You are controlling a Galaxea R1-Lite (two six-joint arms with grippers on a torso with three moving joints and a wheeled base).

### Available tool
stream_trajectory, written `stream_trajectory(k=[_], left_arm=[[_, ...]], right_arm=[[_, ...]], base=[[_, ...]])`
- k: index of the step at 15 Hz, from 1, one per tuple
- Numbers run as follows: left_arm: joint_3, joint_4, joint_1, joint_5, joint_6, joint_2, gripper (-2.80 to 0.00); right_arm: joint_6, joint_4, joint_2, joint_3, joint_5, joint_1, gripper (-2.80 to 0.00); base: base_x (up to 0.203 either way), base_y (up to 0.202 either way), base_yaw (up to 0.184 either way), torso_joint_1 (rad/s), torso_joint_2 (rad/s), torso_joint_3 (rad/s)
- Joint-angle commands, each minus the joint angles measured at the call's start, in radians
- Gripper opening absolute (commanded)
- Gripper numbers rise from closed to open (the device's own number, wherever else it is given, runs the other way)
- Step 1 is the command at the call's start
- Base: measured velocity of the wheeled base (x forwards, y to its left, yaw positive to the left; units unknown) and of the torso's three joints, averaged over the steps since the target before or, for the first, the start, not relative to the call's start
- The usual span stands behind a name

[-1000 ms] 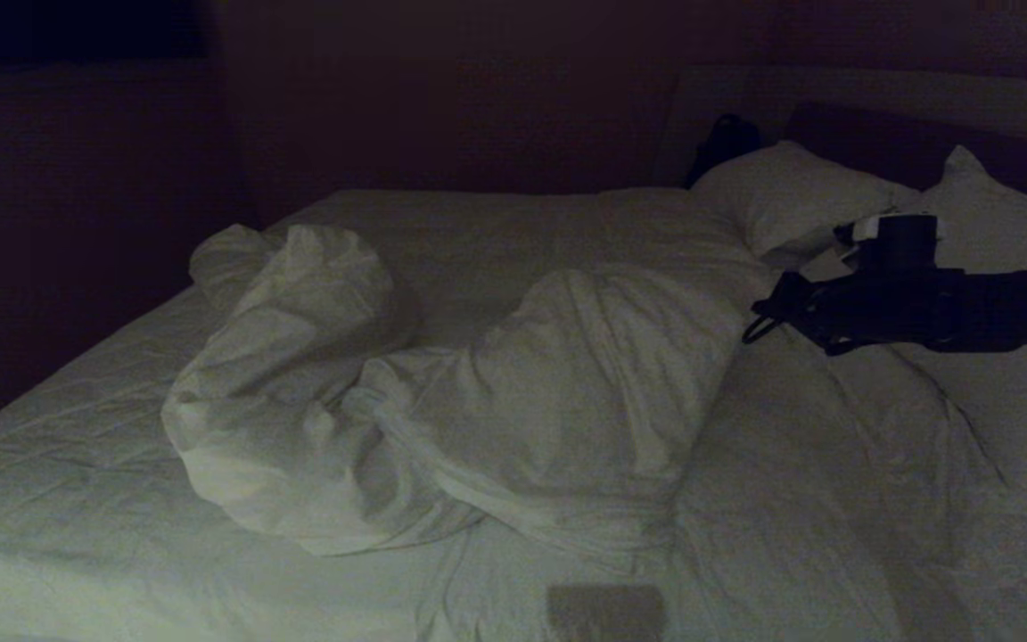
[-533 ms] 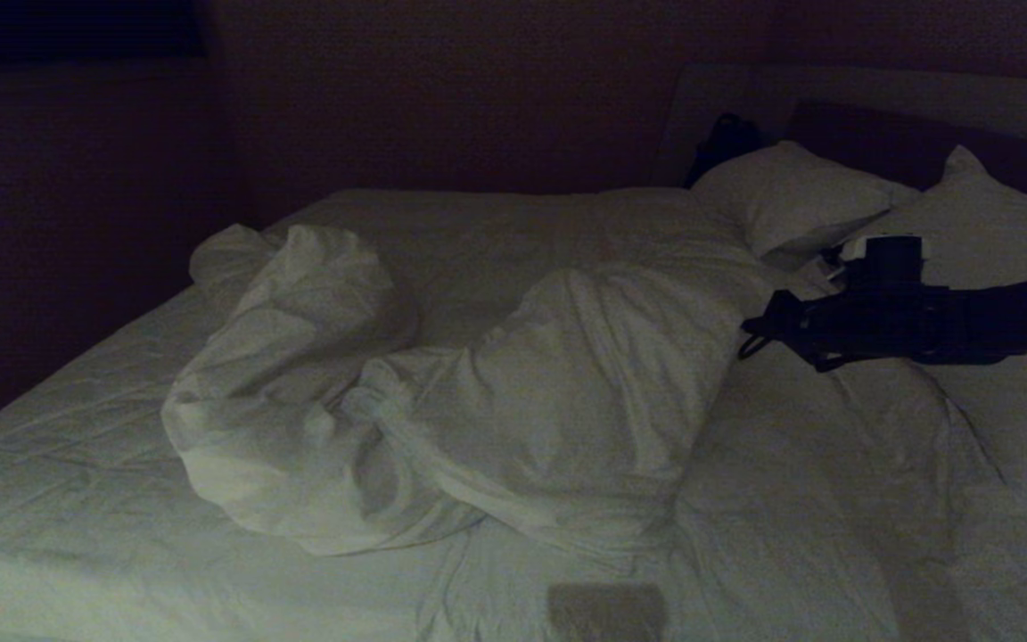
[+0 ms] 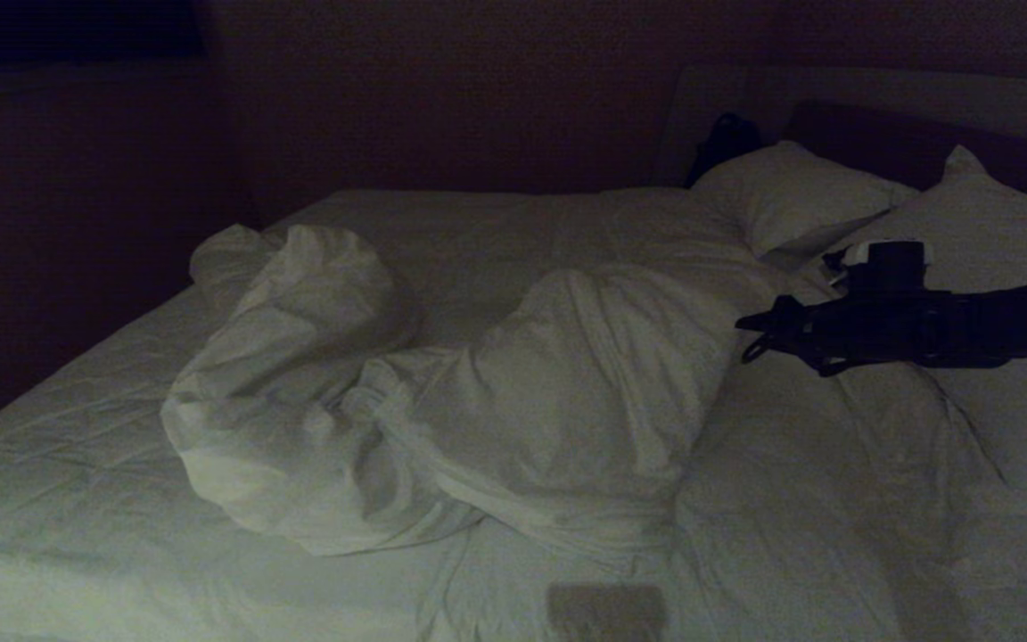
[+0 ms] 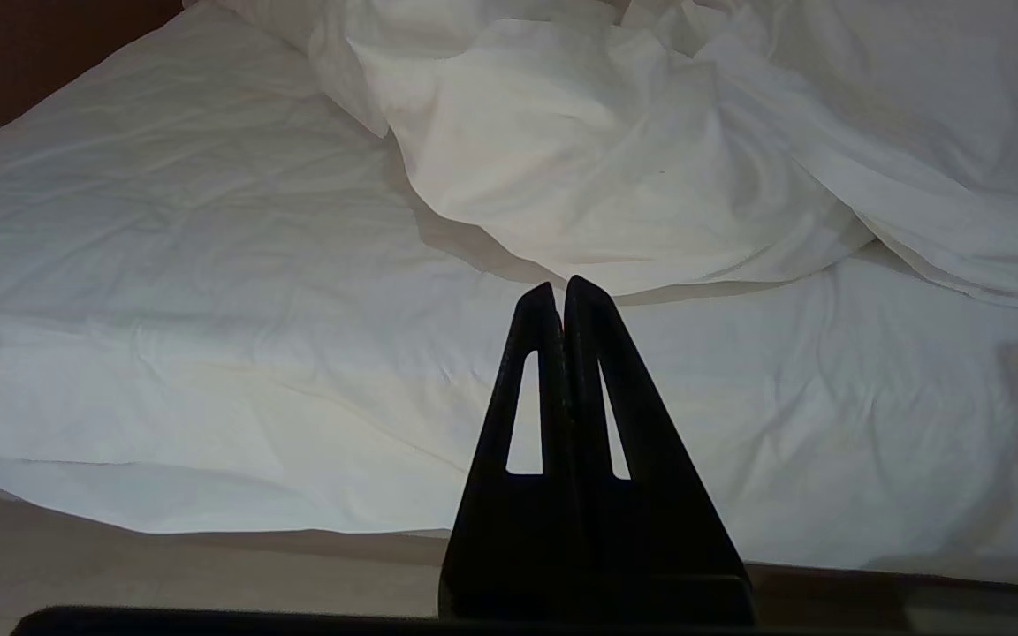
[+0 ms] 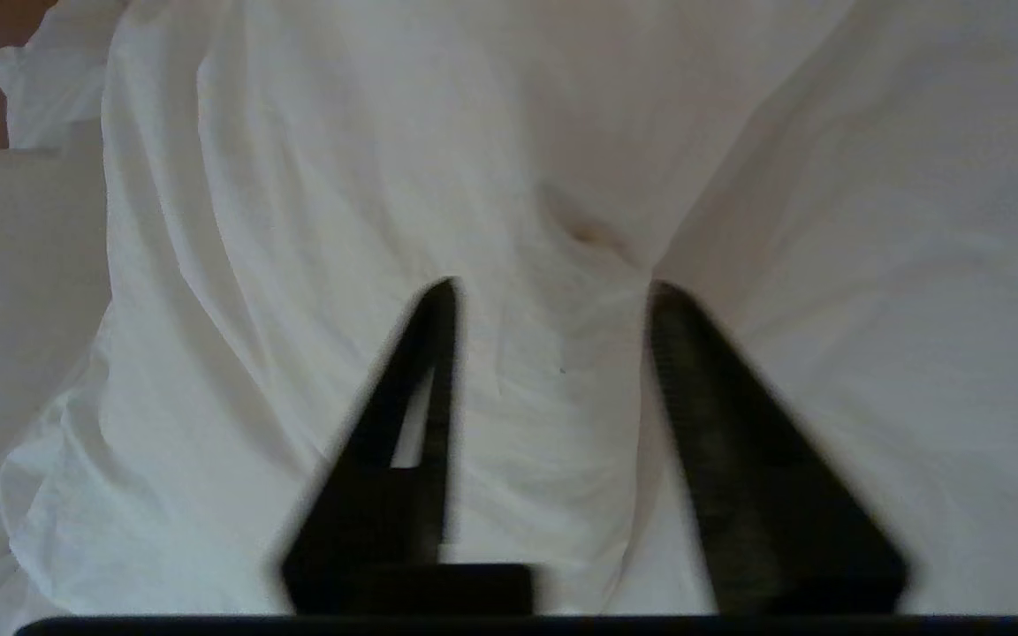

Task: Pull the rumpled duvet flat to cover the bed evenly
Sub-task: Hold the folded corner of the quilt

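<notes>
The duvet [image 3: 478, 401] lies bunched in a thick rumpled heap across the middle of the bed [image 3: 59, 446], leaving bare sheet on the left and at the far side. My right gripper [image 3: 748, 336] reaches in from the right and hovers at the heap's right end. In the right wrist view it [image 5: 553, 287] stands open just over a fold of the duvet [image 5: 509, 132], with nothing gripped. The left gripper [image 4: 562, 287] is shut and empty, parked low off the bed's near edge, facing the sheet [image 4: 164, 265] and the duvet [image 4: 606, 150].
Two white pillows [image 3: 790, 192] [image 3: 986, 214] lean on the dark headboard [image 3: 879, 134] at the far right. A dark object [image 3: 723, 143] sits behind the first pillow. A grey rectangular patch [image 3: 605, 611] shows at the near edge. Dark walls close the left and back.
The right arm has sunk a little toward the duvet, and its jaws have parted. The duvet and the left gripper have not moved.
</notes>
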Motion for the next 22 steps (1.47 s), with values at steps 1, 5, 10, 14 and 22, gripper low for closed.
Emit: stream_trajectory(k=[1,5,10,14,22], left_arm=[[0.000,0.000,0.000,0.000,0.000,0.000,-2.80],[0.000,0.000,0.000,0.000,0.000,0.000,-2.80],[0.000,0.000,0.000,0.000,0.000,0.000,-2.80],[0.000,0.000,0.000,0.000,0.000,0.000,-2.80],[0.000,0.000,0.000,0.000,0.000,0.000,-2.80]], right_arm=[[0.004,-0.001,0.000,0.004,0.022,-0.003,0.00],[0.012,-0.004,0.031,0.004,0.119,-0.006,0.00],[0.030,-0.012,0.082,-0.006,0.191,-0.001,0.00],[0.029,-0.015,0.087,-0.009,0.191,0.009,0.00],[0.047,0.017,0.158,-0.088,0.182,0.041,0.00]], base=[[0.000,0.000,0.000,0.000,0.00,0.000],[0.000,0.000,0.000,0.000,0.00,0.000],[0.000,0.000,0.000,0.000,0.00,0.000],[0.000,0.000,0.000,0.000,0.00,0.000],[0.000,0.000,0.000,0.000,0.00,0.000]])
